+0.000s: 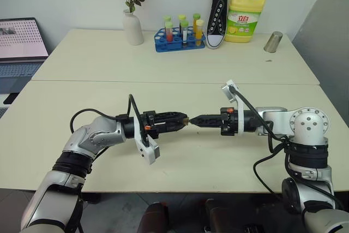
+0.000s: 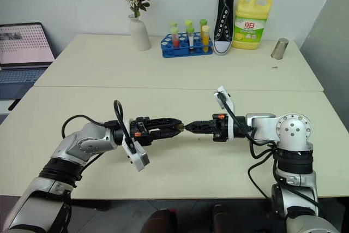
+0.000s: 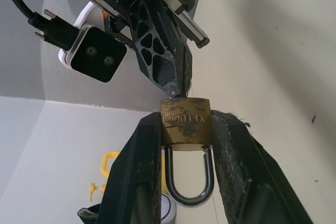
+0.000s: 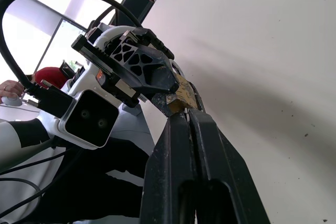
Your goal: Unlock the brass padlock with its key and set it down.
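Both arms mid-air over the near table, tips meeting nose to nose. L gripper clamped on the brass padlock, pads squeezing the body's two sides, silvery shackle hanging back between the fingers, legs seated in the body as far as visible, so prob. not yet unlocked. R gripper pinched tight together, tips pressed right at the lock's keyway end; key itself too small/hidden to make out.

Handling, by judgement: tiny, light, rigid metal, smooth faces = slippery, apt to twist in the pads when torque goes in. Best grip: flat sides of the body, as now; shackle left free to pop.

Containers on the far table: blue rack w/ capped tubes of red, yellow, greenish liquid; white vase w/ dried flowers; yellow detergent jug, pump top, contents not visible.
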Motion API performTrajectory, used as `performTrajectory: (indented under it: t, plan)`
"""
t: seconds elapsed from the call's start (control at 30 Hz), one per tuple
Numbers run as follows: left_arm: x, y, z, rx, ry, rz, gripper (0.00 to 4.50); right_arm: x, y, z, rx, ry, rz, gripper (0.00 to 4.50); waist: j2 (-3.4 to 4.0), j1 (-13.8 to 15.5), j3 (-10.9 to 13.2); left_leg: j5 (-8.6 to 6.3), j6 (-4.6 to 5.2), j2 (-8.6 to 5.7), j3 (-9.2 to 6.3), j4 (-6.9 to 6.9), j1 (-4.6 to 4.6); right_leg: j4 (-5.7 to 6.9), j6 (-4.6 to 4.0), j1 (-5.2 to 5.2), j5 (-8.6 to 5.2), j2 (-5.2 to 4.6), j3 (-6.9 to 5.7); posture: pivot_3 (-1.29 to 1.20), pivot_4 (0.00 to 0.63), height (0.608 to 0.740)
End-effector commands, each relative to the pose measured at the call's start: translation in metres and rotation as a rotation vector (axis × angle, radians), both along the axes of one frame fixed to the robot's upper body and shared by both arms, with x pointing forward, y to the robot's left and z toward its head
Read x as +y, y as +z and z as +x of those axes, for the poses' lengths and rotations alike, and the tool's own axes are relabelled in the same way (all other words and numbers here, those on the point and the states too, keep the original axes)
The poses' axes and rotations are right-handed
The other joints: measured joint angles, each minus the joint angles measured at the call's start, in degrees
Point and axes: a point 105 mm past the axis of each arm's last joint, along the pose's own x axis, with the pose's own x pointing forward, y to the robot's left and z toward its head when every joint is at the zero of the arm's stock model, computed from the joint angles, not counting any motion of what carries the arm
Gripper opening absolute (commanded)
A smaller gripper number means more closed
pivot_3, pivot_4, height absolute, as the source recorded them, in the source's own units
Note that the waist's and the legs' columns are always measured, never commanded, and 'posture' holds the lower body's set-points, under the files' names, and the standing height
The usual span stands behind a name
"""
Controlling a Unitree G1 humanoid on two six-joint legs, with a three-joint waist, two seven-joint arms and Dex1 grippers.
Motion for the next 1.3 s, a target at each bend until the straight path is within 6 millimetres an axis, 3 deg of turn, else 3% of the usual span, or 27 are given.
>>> performTrajectory:
  t: [0.03,0.07,0.17,0.33,0.43,0.53,1.0,1.13,1.3]
  plan:
    - [-0.002,0.006,-0.003,-0.022,-0.013,-0.012,0.97,0.007,0.019,-0.007,-0.098,0.031,0.083,0.0,0.0,0.0,0.0,0.0,0.0,0.01,0.0,0.0,0.0,-0.01,0.0,0.0,0.0,0.01,0.0,0.0,0.15,0.74]
    - [-0.002,0.006,-0.002,-0.021,-0.012,-0.015,0.97,0.007,0.019,-0.008,-0.092,0.033,0.097,0.0,0.0,0.0,0.0,0.0,0.0,0.01,-0.01,-0.01,0.0,-0.01,0.0,0.0,0.0,0.01,0.0,0.0,0.15,0.74]
    - [-0.003,0.007,-0.001,-0.02,-0.008,-0.018,0.97,0.01,0.013,-0.012,-0.128,0.02,0.071,0.6,0.0,0.0,0.0,0.0,0.0,0.01,0.0,-0.02,0.0,-0.01,0.0,0.0,0.0,0.01,0.0,0.0,0.15,0.74]
    - [-0.003,0.008,-0.002,-0.013,-0.006,-0.027,0.97,0.004,0.006,-0.01,-0.37,-0.031,-0.071,2.44,0.01,0.0,0.0,0.0,0.0,-0.01,-0.01,-0.01,-0.01,-0.02,0.02,-0.01,-0.01,0.01,-0.01,0.0,0.15,0.74]
    - [-0.004,0.008,-0.001,-0.01,-0.004,-0.03,0.97,-0.001,0.004,-0.013,-0.417,-0.03,-0.08,3.59,0.0,0.0,0.0,0.0,0.0,-0.02,0.01,-0.01,0.0,-0.04,0.04,-0.01,-0.02,0.03,-0.02,0.0,0.15,0.74]
    - [-0.005,0.009,-0.001,-0.012,-0.006,-0.03,0.97,-0.005,0.0,-0.011,-0.449,-0.047,-0.098,4.41,0.0,0.0,0.0,0.0,0.0,0.0,0.0,-0.01,0.0,-0.03,0.03,-0.01,-0.02,0.05,-0.01,0.0,0.15,0.74]
    - [-0.008,0.01,-0.002,-0.009,-0.011,-0.035,0.97,0.016,-0.003,-0.007,-0.392,-0.014,-0.017,4.44,0.0,0.0,0.0,0.0,0.0,0.0,0.03,0.0,0.01,-0.03,0.01,-0.01,-0.01,0.05,-0.01,0.0,0.15,0.74]
    - [-0.008,0.01,-0.002,-0.007,-0.008,-0.036,0.97,0.017,-0.004,-0.007,-0.389,-0.006,-0.018,3.62,0.0,0.0,0.0,0.0,0.0,0.01,0.01,-0.01,0.01,-0.03,0.01,-0.01,-0.01,0.05,0.0,0.0,0.15,0.74]
    - [-0.007,0.009,-0.003,-0.004,-0.007,-0.036,0.97,0.018,-0.001,-0.007,-0.386,-0.006,0.005,1.81,0.0,0.0,0.0,0.0,0.0,0.01,0.01,-0.01,0.02,-0.02,0.01,-0.01,-0.01,0.05,-0.01,0.0,0.15,0.74]
